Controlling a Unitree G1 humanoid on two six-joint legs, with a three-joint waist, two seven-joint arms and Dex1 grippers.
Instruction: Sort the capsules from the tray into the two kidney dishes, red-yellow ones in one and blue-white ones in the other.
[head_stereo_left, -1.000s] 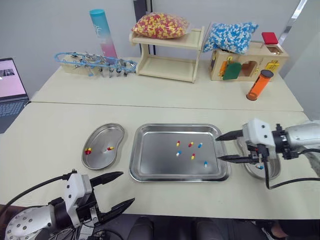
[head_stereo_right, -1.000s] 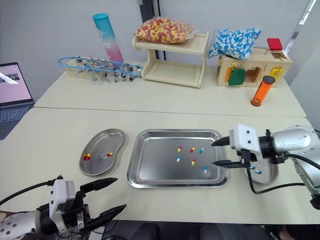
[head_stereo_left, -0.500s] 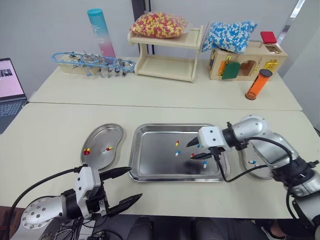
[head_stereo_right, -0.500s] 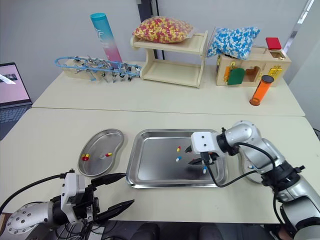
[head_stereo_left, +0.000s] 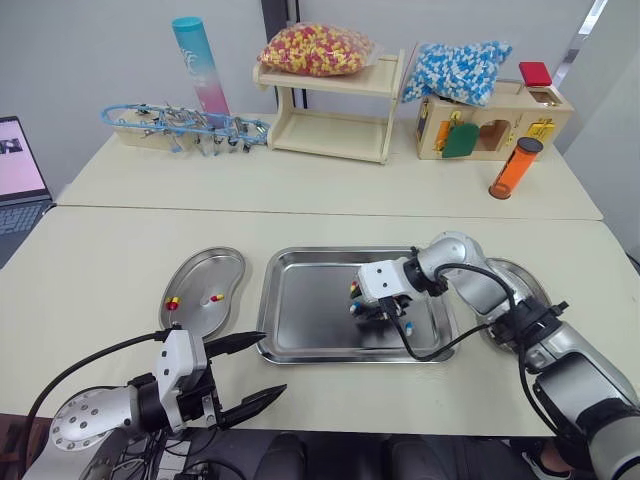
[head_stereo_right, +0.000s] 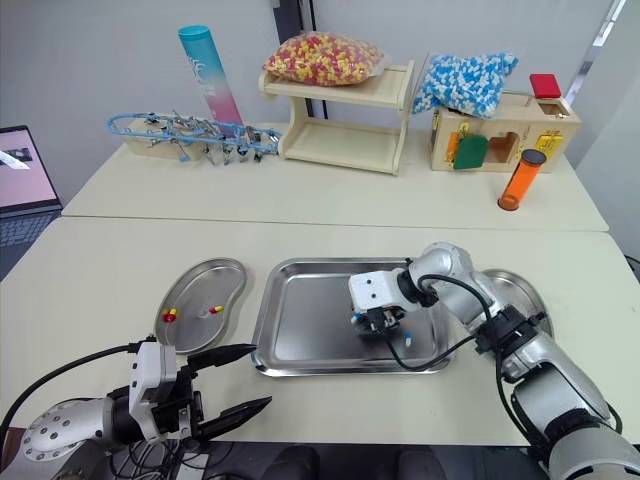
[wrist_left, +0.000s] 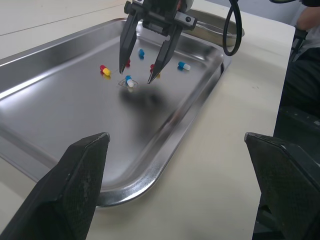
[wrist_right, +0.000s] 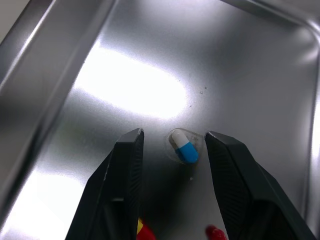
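As the right hand (wrist_left: 135, 75) hangs over the middle of the tray (head_stereo_left: 305, 320), its two fingers are part-open and stand either side of one blue-white capsule (wrist_right: 183, 146), w/ a small gap each side; nothing gripped yet. Step in hand, I'd judge: the pinch. To do it well: drop straight down till the tips nearly meet the tray floor, then close slow & even so the capsule gets centred, not flicked. It's smooth, rounded and lies slantwise btwn the fingers, so prob. apt to roll or squirt out on shiny steel. A few red-yellow capsules (wrist_left: 104, 70) lie close to the tips; don't nudge or catch one. The left kidney dish (head_stereo_left: 203, 275) holds three red-yellow ones, so this one should go to the right kidney dish (head_stereo_right: 532, 296), just beside the tray. The left hand (head_stereo_left: 273, 362) hovers wide open, empty, at the worktop (head_stereo_left: 100, 250) front edge, near the tray's corner.
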